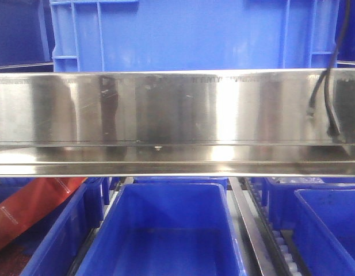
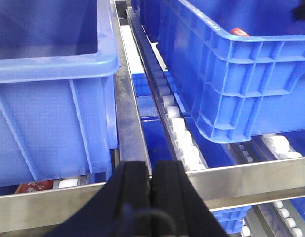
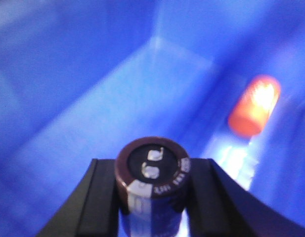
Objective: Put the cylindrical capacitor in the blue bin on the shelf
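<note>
The right pincer [image 3: 152, 197] pinches the cylindrical capacitor [image 3: 152, 177] upright between its fingers, inside the blue bin [image 3: 93, 98]. The left pincer [image 2: 151, 197] is pressed together at the shelf [image 2: 241, 177].

Black cable [image 1: 325, 86], red bag [image 1: 27, 210].

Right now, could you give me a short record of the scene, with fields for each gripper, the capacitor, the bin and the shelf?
left gripper: shut, holding nothing, in front of a steel rail of the shelf
right gripper: shut on the capacitor, inside a blue bin
capacitor: cylindrical, dark brown rim, terminal end facing the camera, not yet released
other item in bin: orange cylinder, blurred, near the right wall
shelf: shiny stainless steel rails, with blue bins above and below
</note>
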Action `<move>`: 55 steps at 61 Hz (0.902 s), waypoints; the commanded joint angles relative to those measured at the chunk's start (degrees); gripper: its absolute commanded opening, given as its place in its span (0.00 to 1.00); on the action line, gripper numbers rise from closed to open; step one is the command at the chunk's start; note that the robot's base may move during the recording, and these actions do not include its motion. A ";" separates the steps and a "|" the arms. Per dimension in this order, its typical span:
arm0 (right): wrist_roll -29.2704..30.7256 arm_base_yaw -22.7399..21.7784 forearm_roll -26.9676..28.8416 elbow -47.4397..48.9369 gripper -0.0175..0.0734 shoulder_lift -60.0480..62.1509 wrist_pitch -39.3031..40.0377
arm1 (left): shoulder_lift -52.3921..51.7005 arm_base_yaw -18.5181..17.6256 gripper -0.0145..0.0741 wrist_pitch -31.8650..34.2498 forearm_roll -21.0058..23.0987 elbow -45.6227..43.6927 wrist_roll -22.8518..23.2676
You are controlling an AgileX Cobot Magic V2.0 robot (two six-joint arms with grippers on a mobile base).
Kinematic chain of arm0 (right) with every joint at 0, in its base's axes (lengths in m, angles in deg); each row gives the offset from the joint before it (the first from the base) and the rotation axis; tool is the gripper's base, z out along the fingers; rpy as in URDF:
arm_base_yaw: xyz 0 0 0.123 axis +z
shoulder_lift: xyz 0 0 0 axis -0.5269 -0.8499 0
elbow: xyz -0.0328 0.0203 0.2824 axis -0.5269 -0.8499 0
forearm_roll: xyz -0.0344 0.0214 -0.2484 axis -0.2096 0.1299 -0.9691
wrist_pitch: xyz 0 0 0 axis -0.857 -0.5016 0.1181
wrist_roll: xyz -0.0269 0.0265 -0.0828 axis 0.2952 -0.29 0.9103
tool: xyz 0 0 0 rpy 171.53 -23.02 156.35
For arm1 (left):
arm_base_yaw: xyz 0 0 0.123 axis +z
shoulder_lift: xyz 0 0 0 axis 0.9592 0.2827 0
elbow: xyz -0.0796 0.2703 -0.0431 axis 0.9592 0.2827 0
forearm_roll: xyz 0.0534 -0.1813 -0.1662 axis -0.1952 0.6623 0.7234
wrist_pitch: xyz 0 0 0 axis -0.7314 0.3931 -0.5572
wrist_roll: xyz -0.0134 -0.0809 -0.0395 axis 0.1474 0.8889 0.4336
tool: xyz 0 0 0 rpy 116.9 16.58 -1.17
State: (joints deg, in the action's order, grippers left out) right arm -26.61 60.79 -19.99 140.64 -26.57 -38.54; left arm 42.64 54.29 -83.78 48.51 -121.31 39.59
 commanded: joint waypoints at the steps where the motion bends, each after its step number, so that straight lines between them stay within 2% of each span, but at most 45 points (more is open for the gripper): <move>1: 0.41 0.07 -0.26 0.98 0.72 0.12 0.14 | -0.14 0.27 0.04 0.46 0.44 0.10 0.51; 5: 0.41 0.07 -0.26 0.98 0.83 0.12 0.15 | -0.14 0.27 0.04 0.46 0.44 0.10 0.51; 19: 0.41 0.07 -0.26 0.98 0.75 1.72 0.15 | -0.14 0.27 0.04 0.46 0.44 0.10 0.51; 24: 0.41 0.07 -0.26 0.98 0.66 3.15 0.15 | -0.14 0.27 0.04 0.46 0.44 0.10 0.51; 28: 0.41 -0.04 -0.26 0.98 0.55 4.69 0.15 | -0.14 0.27 0.04 0.46 0.44 0.10 0.51; 38: 0.41 -1.85 -0.26 0.61 0.20 9.99 -1.85 | -0.14 0.27 0.04 0.46 0.44 0.10 0.51; 44: 0.41 -4.33 -0.26 -1.93 0.06 13.59 -2.22 | -0.14 0.27 0.04 0.46 0.44 0.10 0.51; 47: 0.41 -6.08 -0.26 -4.60 0.02 16.21 -1.56 | -0.14 0.27 0.04 0.46 0.44 0.10 0.51; 55: 0.41 -10.31 -0.26 -13.37 0.02 23.88 1.65 | -0.14 0.27 0.04 1.18 0.44 0.10 0.51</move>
State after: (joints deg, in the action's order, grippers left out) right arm -26.61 52.85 -19.76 132.25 -7.73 -39.71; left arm 42.64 54.29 -84.01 48.65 -121.31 39.73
